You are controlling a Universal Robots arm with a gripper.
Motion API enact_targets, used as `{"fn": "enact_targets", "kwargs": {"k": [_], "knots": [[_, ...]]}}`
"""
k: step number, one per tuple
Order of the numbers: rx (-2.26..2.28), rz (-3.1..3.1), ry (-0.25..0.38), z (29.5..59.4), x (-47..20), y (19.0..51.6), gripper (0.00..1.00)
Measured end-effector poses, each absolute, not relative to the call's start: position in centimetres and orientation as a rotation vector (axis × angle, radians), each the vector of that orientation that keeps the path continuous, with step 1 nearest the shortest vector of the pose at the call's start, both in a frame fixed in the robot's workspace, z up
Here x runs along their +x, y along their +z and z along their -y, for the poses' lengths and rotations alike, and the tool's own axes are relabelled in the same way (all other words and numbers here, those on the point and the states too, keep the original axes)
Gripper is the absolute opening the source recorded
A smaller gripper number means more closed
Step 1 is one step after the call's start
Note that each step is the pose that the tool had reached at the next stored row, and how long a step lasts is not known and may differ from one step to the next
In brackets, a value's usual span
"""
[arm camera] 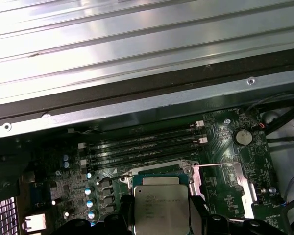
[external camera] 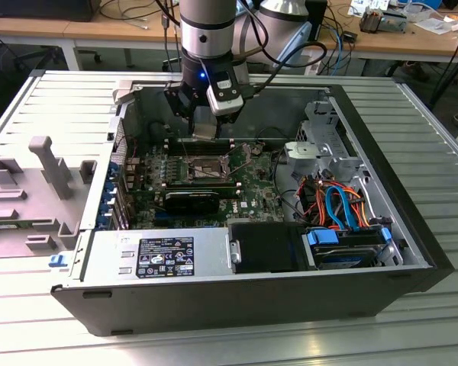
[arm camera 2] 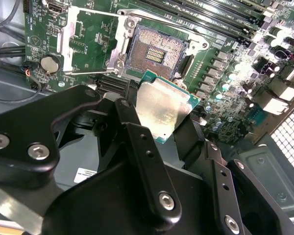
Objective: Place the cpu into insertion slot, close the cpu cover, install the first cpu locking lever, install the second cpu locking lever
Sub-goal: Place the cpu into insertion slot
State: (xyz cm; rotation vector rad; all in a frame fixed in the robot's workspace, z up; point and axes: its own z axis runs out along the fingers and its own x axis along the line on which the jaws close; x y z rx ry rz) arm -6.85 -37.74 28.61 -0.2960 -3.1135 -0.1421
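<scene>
My gripper [external camera: 204,131] hangs inside the open computer case, shut on the cpu [arm camera 2: 161,110], a flat silver-topped chip on a green board. Black fingers [arm camera 2: 131,128] clamp the chip at two opposite edges. The cpu is tilted and sits just above and beside the insertion slot [arm camera 2: 157,49], whose gold contact field lies bare. The cpu cover [arm camera 2: 93,41], a thin silver frame, is swung open to one side of the slot. In the first wrist view the cpu [arm camera: 161,208] covers most of the slot, with the cpu cover [arm camera: 220,188] lying beside it.
Long black memory slots [arm camera: 144,147] run next to the socket. A black card [external camera: 192,202], the power supply [external camera: 156,255] and a drive bay with orange and blue cables [external camera: 336,206] fill the case's near side. A grey fixture [external camera: 49,164] lies at the exterior view's left.
</scene>
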Motion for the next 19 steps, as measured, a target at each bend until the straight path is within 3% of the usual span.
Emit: {"fn": "enact_targets", "kwargs": {"k": [19], "knots": [[-0.353, 3.109, -0.142, 37.74, -6.85, 28.58, 0.55]]}}
